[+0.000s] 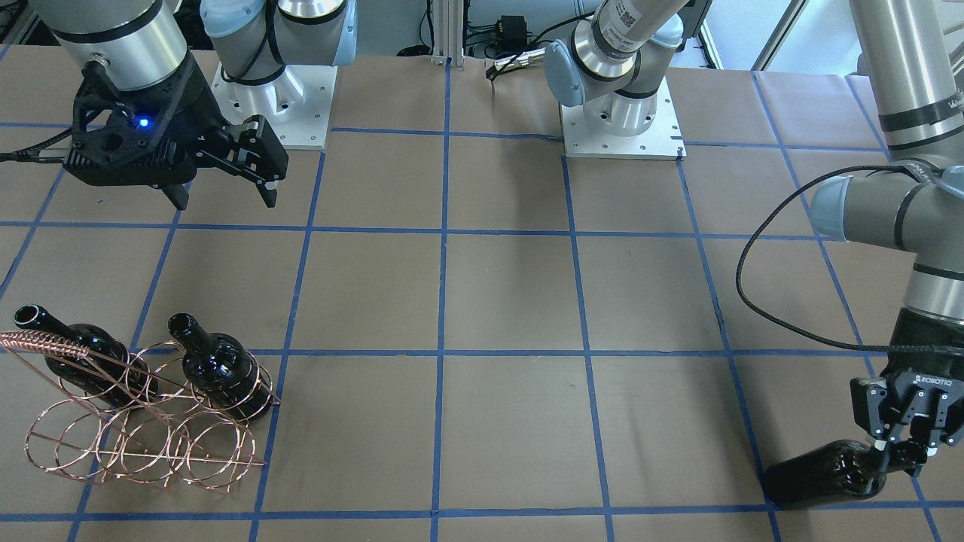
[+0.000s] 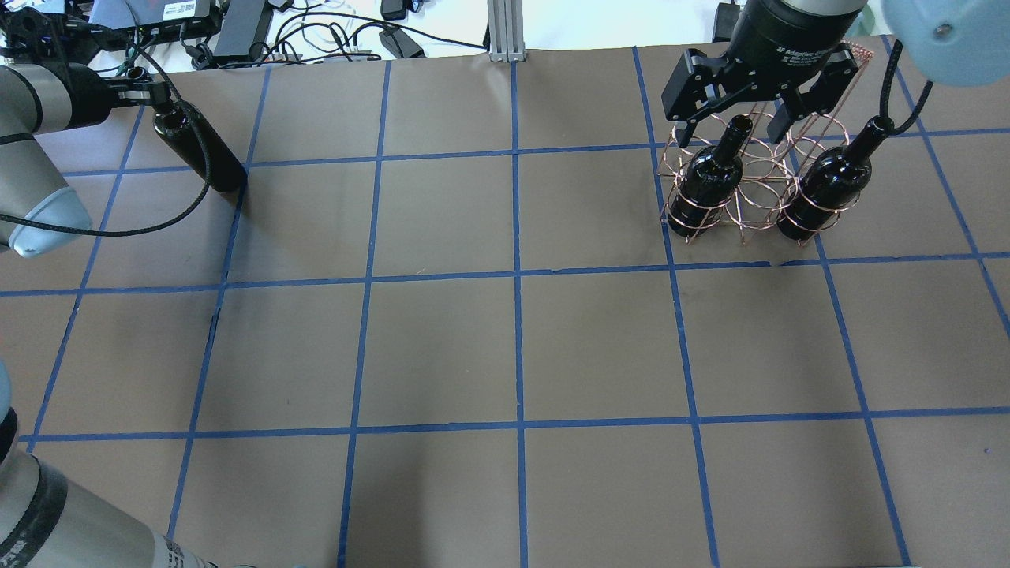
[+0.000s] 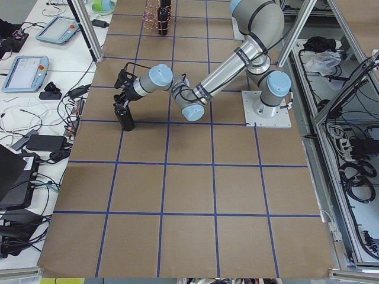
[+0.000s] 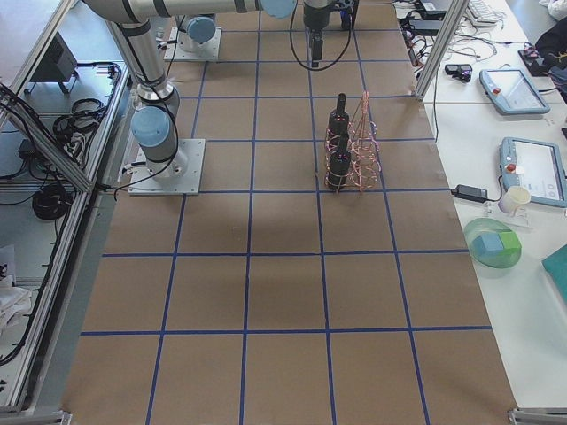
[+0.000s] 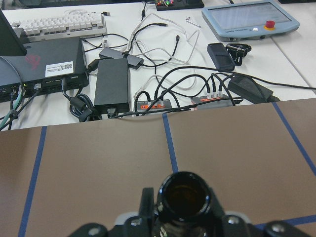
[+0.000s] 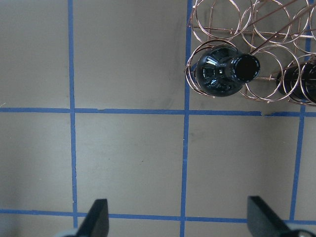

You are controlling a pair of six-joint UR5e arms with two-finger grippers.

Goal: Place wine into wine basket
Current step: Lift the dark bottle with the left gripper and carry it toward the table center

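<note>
The wine (image 1: pixel 821 474) is a dark glass bottle at the table's far left end, upright in the exterior left view (image 3: pixel 125 115). My left gripper (image 1: pixel 896 452) is closing on its neck. The left wrist view shows its open mouth (image 5: pixel 185 195) between the fingers. Whether its base touches the table I cannot tell. The copper wire wine basket (image 1: pixel 45 342) stands at the far right (image 2: pixel 757 170) with two look-alike bottles (image 2: pixel 706 185) (image 2: pixel 824 185) upright in its outer front rings. My right gripper (image 2: pixel 734 126) hovers open high above the table beside the basket, holding nothing; its fingers (image 6: pixel 96 219) frame bare table.
Just past the table edge by the left gripper lie cables, power bricks (image 5: pixel 112 84), a keyboard and a teach pendant (image 5: pixel 247 19). Both arm bases (image 1: pixel 621 128) (image 1: pixel 275 98) sit at the robot's side. A black cable (image 1: pixel 753 256) loops off the left arm.
</note>
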